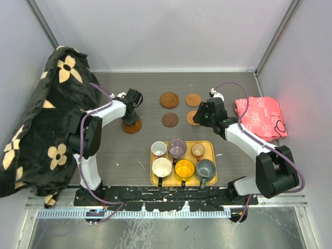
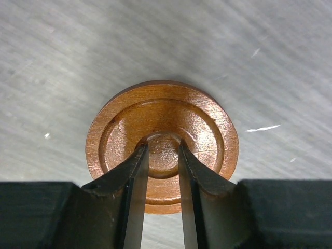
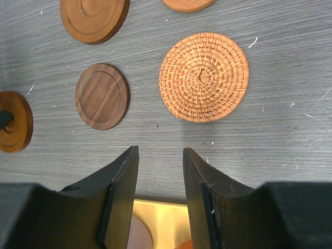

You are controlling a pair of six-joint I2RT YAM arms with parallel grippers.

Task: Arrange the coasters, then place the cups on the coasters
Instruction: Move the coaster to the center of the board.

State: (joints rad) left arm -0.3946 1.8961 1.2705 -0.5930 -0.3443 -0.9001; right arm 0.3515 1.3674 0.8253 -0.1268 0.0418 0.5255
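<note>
Lying flat, rimmed face up, round coaster [image 2: 161, 111] under left tool [image 2: 163, 149], jaws narrowly parted, right tool [image 3: 161, 151] parted, empty.

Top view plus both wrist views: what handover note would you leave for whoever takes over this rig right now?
Left gripper: fingers narrowly apart, tips at the centre of the orange-brown coaster; whether they pinch it cannot be told.
Right gripper: open and empty, between the woven coaster and the yellow tray.
Coasters: five visible, all flat on the table beyond the tray, including the dark coaster, the rimmed brown coaster and the light coaster. No sixth in view.
Cups: all six on the tray.
Done: no cup on a coaster yet.
Left: finish arranging the coasters, then move all six cups.
</note>
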